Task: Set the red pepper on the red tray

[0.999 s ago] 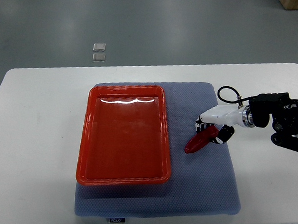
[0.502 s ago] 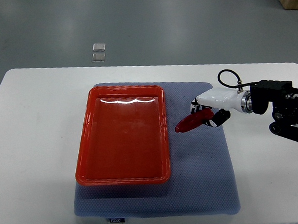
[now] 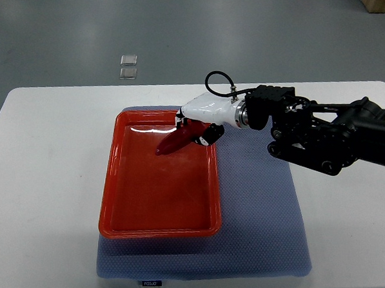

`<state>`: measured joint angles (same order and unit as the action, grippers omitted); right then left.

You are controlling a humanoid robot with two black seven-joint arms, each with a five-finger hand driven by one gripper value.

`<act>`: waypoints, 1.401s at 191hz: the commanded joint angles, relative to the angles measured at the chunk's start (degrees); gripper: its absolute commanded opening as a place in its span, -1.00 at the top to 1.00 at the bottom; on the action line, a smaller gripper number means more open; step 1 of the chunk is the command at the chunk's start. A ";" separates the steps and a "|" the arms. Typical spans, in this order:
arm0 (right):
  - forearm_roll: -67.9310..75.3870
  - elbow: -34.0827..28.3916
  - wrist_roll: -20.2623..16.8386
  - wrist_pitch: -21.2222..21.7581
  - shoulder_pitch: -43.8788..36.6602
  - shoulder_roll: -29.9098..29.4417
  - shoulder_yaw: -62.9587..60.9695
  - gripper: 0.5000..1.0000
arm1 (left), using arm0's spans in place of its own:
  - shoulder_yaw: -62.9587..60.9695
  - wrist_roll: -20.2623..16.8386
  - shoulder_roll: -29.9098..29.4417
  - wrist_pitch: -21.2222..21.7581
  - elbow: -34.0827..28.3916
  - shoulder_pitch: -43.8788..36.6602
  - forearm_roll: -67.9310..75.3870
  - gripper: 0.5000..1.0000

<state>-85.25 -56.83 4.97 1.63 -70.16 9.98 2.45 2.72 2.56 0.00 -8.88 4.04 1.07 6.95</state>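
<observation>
Pepper held over tray's far end.
Right hand (image 3: 195, 126) grips the pepper (image 3: 174, 142) by its upper end; long axis slants down-left, tip over the tray (image 3: 156, 229).

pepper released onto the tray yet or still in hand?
Still in hand: the right hand grips the red pepper over the red tray; contact with the tray floor unclear.

- I work in a place that looks like a robot test lab.
- My white table (image 3: 44, 149) is plain, with a blue-grey mat (image 3: 266, 219) on it.
- Beyond the table is smooth grey floor (image 3: 250, 31), with two small square plates (image 3: 128, 66) set in it.
</observation>
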 commanded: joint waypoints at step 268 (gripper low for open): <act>34.71 7.70 -1.10 -4.62 21.29 3.12 -46.31 -0.30 | 0.00 -0.01 0.00 0.00 0.00 0.07 0.00 -1.00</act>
<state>-57.62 -49.22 4.26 -2.84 -52.63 11.74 -36.45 2.72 2.54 0.00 -8.88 4.04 1.05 6.95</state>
